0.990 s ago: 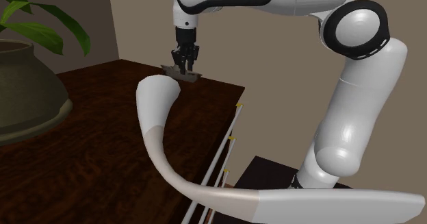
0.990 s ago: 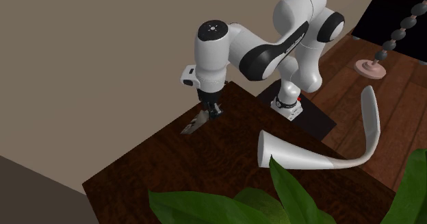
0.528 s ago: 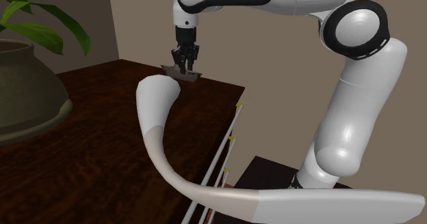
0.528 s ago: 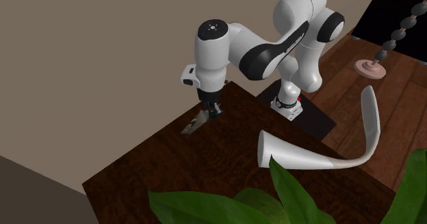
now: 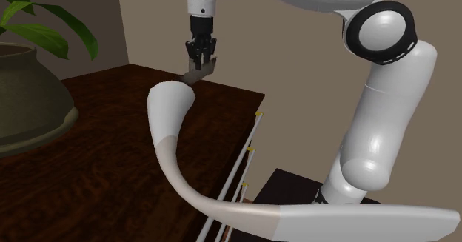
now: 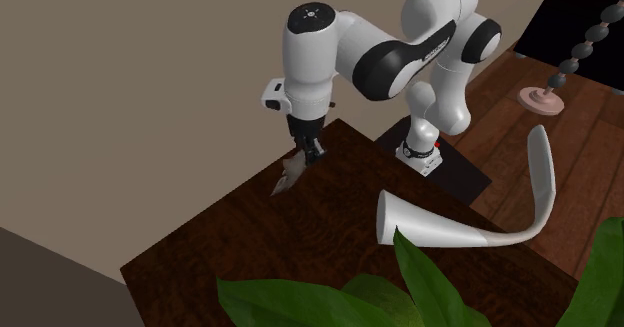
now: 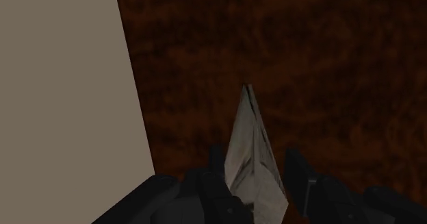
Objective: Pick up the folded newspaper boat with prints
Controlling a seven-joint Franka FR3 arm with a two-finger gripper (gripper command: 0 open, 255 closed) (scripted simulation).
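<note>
Dark reddish-brown wood forms the table (image 5: 89, 174) in all our views, with a plain beige wall (image 6: 130, 85) behind it. At the upper middle of the shoulder view we see the white arm (image 5: 385, 129) hold its black gripper (image 5: 200, 58) above the table's far edge, clamped narrowly on the folded newspaper boat (image 5: 192, 75), which is grey-white with faint print. Left of centre in the second exterior view, the boat (image 6: 289, 177) hangs tilted from the gripper (image 6: 312, 153), one pointed end down toward the wood. We cannot tell whether that end touches. In the wrist view both fingers (image 7: 211, 181) press the boat (image 7: 250, 133) between them, its point facing away from the hand. A white curved horn (image 5: 164, 122) lies on the table at the shoulder view's centre. A potted plant (image 5: 29, 92) stands at that frame's left edge.
</note>
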